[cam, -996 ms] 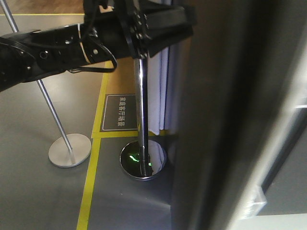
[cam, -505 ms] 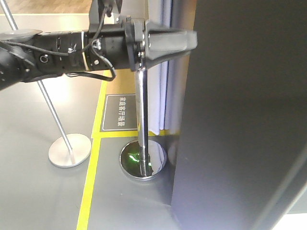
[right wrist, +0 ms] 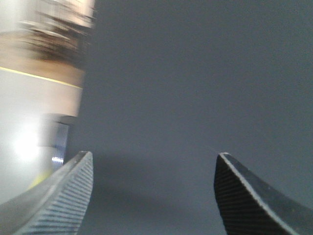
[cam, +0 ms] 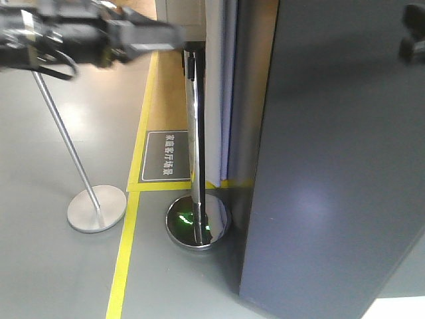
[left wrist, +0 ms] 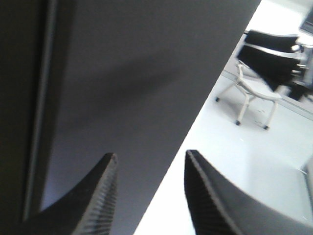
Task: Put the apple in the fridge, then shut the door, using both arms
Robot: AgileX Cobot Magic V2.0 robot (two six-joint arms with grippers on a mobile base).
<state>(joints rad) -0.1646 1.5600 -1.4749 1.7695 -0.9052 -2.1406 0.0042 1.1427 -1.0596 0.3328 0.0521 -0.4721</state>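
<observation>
We face the fridge (cam: pixel 332 166), its dark grey front filling the right of the front view — no apple shows anywhere. Left of the fridge stand two chrome posts (cam: pixel 196 146) on round bases. Our left gripper (left wrist: pixel 149 196) is narrowly parted and empty beside a dark panel — our right gripper (right wrist: pixel 151 196) is spread wide, empty, facing grey.

Past the left fingers (left wrist: pixel 105 196), off to their right across a pale floor, stands a white-legged chair (left wrist: pixel 254 95). In the front view, two chrome stanchion posts rise from round bases: one mirrored base (cam: pixel 198 222) glints green, the other matte base (cam: pixel 97 207) sits left across the yellow floor line (cam: pixel 125 252) from it. A dark floor sign (cam: pixel 168 155) bears white characters.
</observation>
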